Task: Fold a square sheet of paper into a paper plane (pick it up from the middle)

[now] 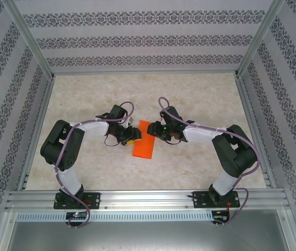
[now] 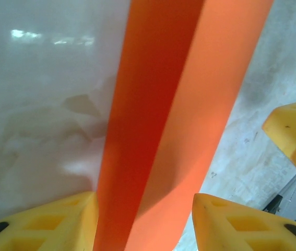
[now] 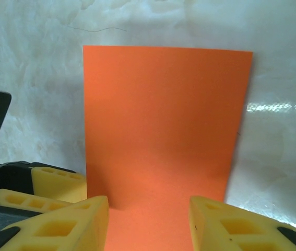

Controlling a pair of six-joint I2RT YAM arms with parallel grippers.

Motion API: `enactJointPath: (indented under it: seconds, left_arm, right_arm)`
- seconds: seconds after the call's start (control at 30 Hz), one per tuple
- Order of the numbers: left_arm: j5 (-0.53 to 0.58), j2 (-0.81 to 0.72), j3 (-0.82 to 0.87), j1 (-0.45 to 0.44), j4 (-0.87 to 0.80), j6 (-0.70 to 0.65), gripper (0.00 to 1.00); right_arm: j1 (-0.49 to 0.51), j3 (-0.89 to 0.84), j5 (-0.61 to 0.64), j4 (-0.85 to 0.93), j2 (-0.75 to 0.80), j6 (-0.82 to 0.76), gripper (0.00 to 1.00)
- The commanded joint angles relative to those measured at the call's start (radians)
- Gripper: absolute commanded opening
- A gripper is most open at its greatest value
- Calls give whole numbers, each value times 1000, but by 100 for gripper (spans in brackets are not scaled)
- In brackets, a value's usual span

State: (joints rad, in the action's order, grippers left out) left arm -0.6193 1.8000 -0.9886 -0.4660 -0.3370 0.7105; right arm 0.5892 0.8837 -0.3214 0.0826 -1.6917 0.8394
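The orange sheet of paper [image 1: 143, 144], folded to a narrow rectangle, lies mid-table [image 1: 205, 99] between the 2 arms, with the left gripper [image 1: 129, 135] at its left edge and the right gripper [image 1: 156, 130] at its far right corner. The right gripper's jaws stand apart, released, over the flat sheet; the left gripper's 2 fingers [image 2: 48, 225] straddle a shadowed lengthwise fold, and I cannot tell whether they clamp it. The crease should go best if 1 gripper pins the sheet while the other carries its edge over squarely, aligning edges before pressing.
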Motion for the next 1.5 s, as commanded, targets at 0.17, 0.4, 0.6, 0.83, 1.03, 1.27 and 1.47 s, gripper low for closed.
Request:
enactJointPath:
  seconds: [0.17, 0.4, 0.6, 0.83, 1.03, 1.27, 1.47]
  left_arm:
    - [-73, 34, -58, -24, 17, -35, 40]
    - [-64, 22, -66, -24, 41, 2, 31]
    - [-56, 21, -57, -23, 103, 75, 26]
    - [-58, 19, -64, -24, 111, 100, 26]
    - [-56, 12, -62, -23, 110, 104, 27]
    - [-57, 10, -58, -23, 110, 106, 28]
    - [-55, 10, -56, -24, 109, 106, 29]
  right_arm:
    - [14, -56, 48, -59, 81, -1, 45]
    - [55, -149, 119, -99, 224, -103, 52]
    - [176, -220, 244, -108, 325, -232, 55]
    - [423, -222, 524, -139, 303, -442, 56]
    - [577, -162, 722, -179, 190, -559, 60]
    - [650, -36, 876, -111, 27, -605, 62]
    - [657, 8, 920, -64, -38, -572, 62]
